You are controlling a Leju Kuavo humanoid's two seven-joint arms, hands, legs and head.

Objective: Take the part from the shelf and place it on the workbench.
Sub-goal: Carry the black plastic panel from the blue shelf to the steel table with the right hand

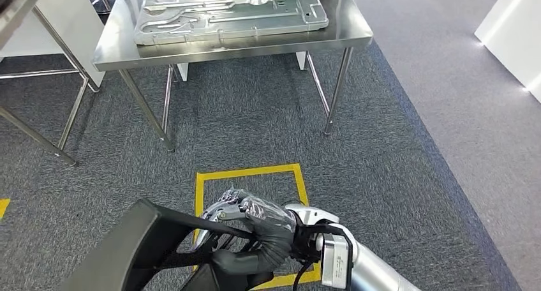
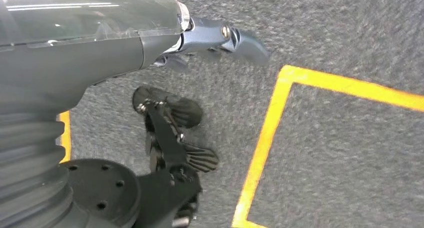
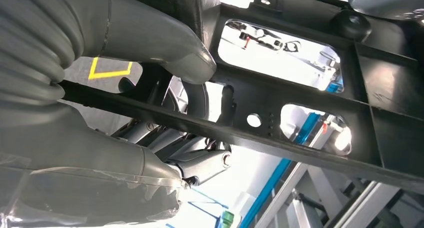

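While I look down from my head, my right hand (image 1: 255,230) grips the black part (image 1: 137,246) low in front of me, over the yellow floor square (image 1: 249,173); the steel workbench (image 1: 357,32) ahead carries a grey metal panel (image 1: 229,16). At my left wrist, my left hand (image 2: 220,38) hangs over carpet, fingers apart, holding nothing. At my right wrist, thumb (image 3: 165,43) and fingers (image 3: 200,163) clamp the part's bar.

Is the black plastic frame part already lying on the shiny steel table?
No: the right hand grips the black frame part low over the carpet, short of the steel table, which bears a grey metal panel.
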